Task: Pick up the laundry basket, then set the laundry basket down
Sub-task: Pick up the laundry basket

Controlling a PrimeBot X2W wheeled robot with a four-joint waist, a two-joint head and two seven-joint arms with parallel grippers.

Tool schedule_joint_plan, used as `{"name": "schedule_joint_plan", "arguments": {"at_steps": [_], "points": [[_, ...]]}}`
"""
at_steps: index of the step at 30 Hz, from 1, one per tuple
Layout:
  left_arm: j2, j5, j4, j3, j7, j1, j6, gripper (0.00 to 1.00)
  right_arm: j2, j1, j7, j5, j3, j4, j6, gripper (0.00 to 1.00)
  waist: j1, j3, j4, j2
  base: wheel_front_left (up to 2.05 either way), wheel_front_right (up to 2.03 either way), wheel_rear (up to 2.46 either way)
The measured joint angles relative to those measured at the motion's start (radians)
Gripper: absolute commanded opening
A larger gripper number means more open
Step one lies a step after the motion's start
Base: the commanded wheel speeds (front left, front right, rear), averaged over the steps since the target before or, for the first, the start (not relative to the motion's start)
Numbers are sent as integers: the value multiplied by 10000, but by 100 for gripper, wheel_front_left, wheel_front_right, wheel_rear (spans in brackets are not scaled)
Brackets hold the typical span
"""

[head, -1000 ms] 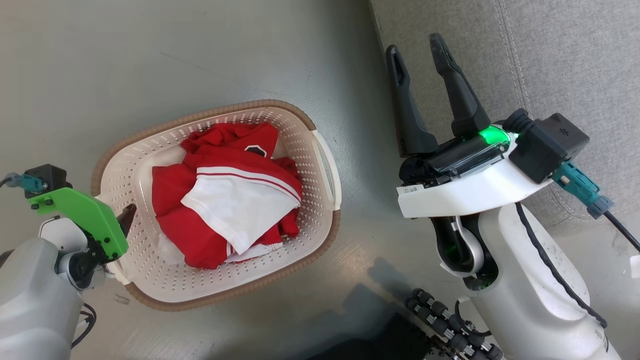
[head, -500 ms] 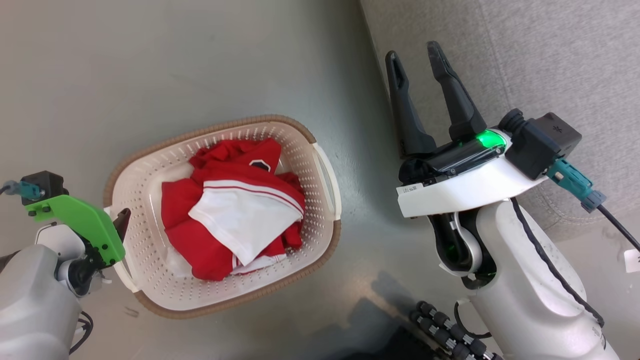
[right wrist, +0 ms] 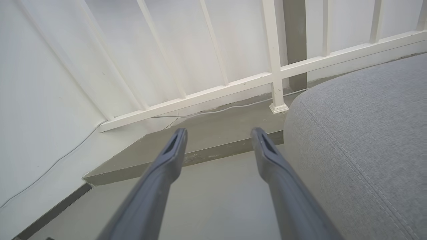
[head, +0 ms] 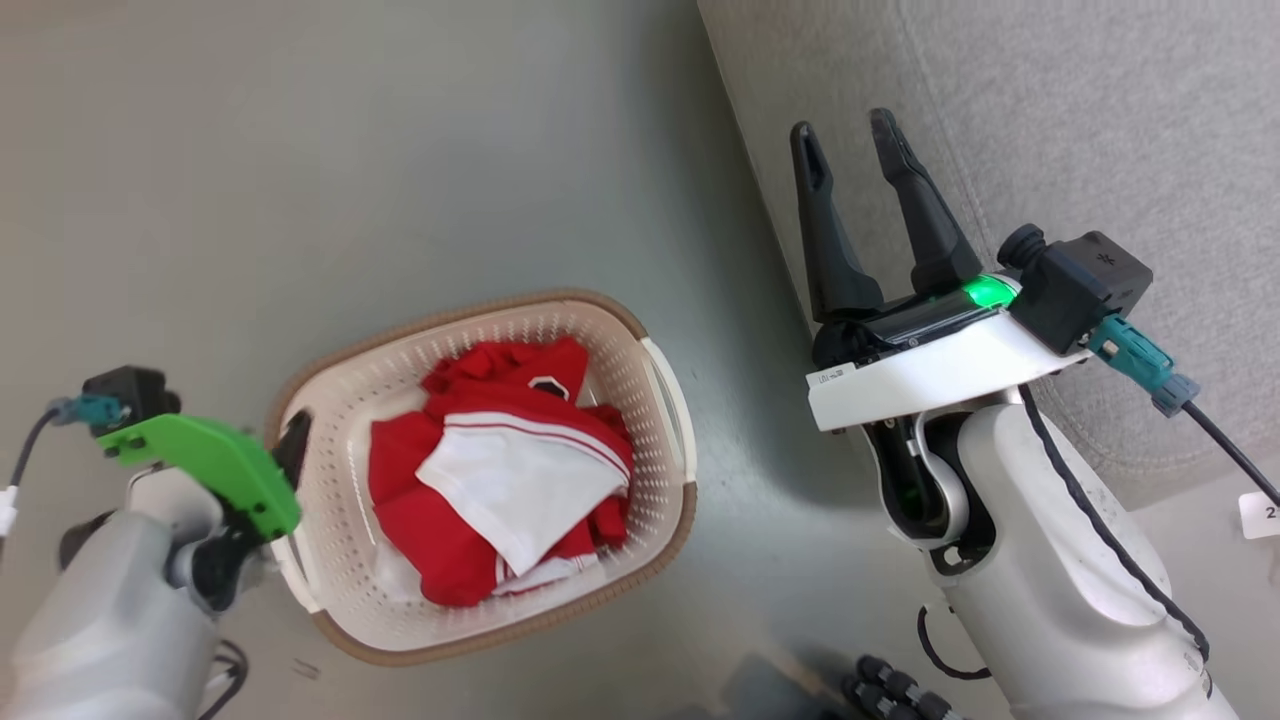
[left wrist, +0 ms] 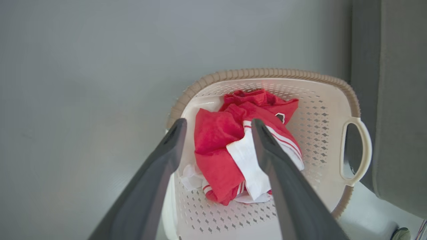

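The left gripper comes in from the lower left, forearm pale and a green bracket on the wrist. It points along the near end of the laundry basket. Its jaws stand wide apart, one finger outside the wall and one over the inside, holding nothing. The basket lies over the grey floor beside a grey sofa, with a red and white garment heaped in it (whether it touches the floor is unclear). The right gripper is raised, jaws spread and empty, fingers towards the sofa's edge. Its wrist sticker is too small to read; a white tag shows "2".
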Motion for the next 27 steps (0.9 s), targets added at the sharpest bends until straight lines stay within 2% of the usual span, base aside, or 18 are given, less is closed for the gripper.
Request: {"name": "schedule_joint_plan", "arguments": {"at_steps": [5, 12, 18, 20, 27], "points": [[-211, -115, -1022, -146, -825, 335, 0, 100, -4, 160, 0, -219, -184, 324, 0, 100, 0, -591, 175, 0, 0, 0, 0], [-224, -437, -2128, -219, -2107, 873, -2, 100, -4, 492, 0, -502, -384, 821, 2, 100, -1, -1498, 500, 0, 0, 0, 0], [-33, -401, -3058, -301, -3267, 1201, -2, 100, -6, 856, 0, -587, -598, 1118, 23, 100, -1, -2163, 770, 0, 0, 0, 0], [186, -316, -3260, -280, -3724, 1281, -2, 100, -4, 1005, 0, -600, -702, 1202, 88, 100, -1, -2416, 885, 0, 0, 0, 0], [476, 236, -3827, 81, -3741, 1926, -2, 100, -4, 1511, 0, -742, -1195, 1360, 247, 100, -1, -3225, 1282, 0, 0, 0, 0]]}}
